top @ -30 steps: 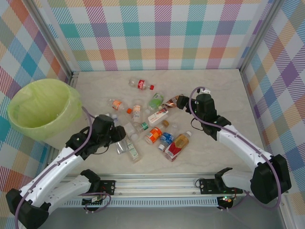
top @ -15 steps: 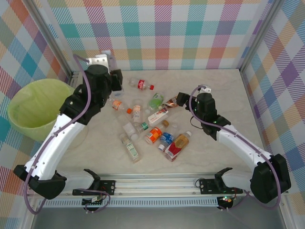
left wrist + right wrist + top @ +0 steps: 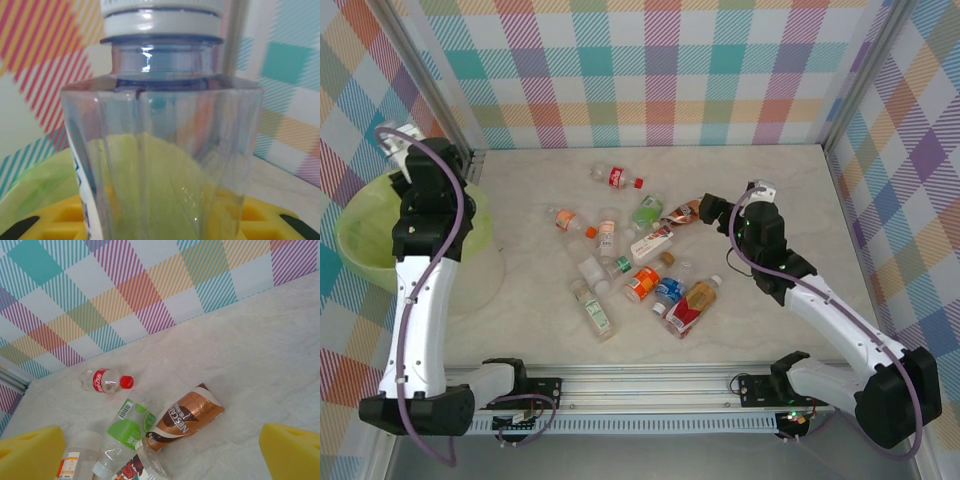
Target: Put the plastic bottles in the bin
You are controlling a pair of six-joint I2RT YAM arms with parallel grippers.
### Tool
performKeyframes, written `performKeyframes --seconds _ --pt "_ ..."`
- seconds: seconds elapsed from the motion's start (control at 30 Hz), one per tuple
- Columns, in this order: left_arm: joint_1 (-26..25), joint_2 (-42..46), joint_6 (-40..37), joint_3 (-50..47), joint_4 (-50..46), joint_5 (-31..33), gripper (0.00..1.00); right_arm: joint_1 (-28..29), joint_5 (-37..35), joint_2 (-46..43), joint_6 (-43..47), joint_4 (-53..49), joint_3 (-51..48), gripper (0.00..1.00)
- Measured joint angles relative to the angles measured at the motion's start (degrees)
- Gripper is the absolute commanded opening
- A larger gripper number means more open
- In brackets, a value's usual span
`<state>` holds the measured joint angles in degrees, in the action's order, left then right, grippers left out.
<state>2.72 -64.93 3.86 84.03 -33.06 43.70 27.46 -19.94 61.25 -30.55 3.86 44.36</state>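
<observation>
My left gripper [image 3: 400, 148] is raised over the far rim of the light yellow-green bin [image 3: 360, 225], shut on a clear bottle with a white cap [image 3: 160, 125]. Through that bottle the bin [image 3: 40, 182] shows green below. Several plastic bottles lie in a loose pile [image 3: 640, 265] mid-table, among them a red-capped cola bottle [image 3: 617, 178] and a green-label bottle [image 3: 647, 211]. My right gripper [image 3: 706, 209] stands open, just right of a crushed brown-label bottle [image 3: 682, 212]. The right wrist view has that brown bottle [image 3: 187, 417] ahead between its yellow pads [image 3: 30, 452], apart from both.
Plaid walls close the table on three sides, with metal posts at the back corners. A metal rail [image 3: 650, 385] runs along the near edge. Bare tabletop [image 3: 800, 200] lies to the right of the pile and behind it.
My left arm has swung up from the pile, across the back left and over to the bin, carrying the clear bottle. The right gripper has drawn back slightly to the right.
</observation>
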Motion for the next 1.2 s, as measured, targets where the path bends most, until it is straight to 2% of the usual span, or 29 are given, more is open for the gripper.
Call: performKeyframes --seconds 0.17,0.27,0.37,0.53,0.73,0.8,0.9,1.03,1.1,1.2 --pt "10.32 -0.28 7.17 -5.57 -2.62 -9.25 0.43 0.00 -0.26 -0.35 -0.04 -0.26 -0.13 1.00" --pt "13.60 -1.95 10.84 -7.37 -4.94 -14.75 0.44 0.00 -0.13 -0.42 0.00 -0.52 -0.15 1.00" --pt "15.85 -4.22 13.53 -7.82 -7.41 -18.62 0.49 0.00 1.14 -0.52 0.52 -0.92 -0.13 1.00" --pt "16.57 -5.75 16.15 -7.89 -9.51 -22.53 0.67 0.00 3.39 0.00 1.31 -2.95 -0.11 1.00" --pt "16.57 -5.75 16.74 -7.89 -10.32 -25.51 0.76 0.00 5.05 0.15 1.46 -4.15 -0.11 1.00" --pt "16.57 -5.75 16.72 -7.89 -10.34 -26.62 0.82 0.00 5.05 0.13 1.49 -4.46 -0.11 1.00" --pt "16.59 -5.70 16.68 -7.89 -10.32 -27.91 0.85 0.00 5.03 0.07 1.49 -5.05 -0.11 1.00" --pt "16.70 -5.66 16.06 -7.39 -10.40 -30.38 0.98 0.00 4.98 0.02 1.46 -5.31 -0.11 1.00" --pt "16.81 -5.07 16.02 -7.02 -10.03 -33.53 1.00 0.00 4.90 -0.02 1.46 -5.49 -0.11 1.00" --pt "16.98 -2.56 16.09 -7.17 -8.28 -41.59 1.00 0.00 4.79 -0.22 1.46 -6.64 -0.17 1.00"
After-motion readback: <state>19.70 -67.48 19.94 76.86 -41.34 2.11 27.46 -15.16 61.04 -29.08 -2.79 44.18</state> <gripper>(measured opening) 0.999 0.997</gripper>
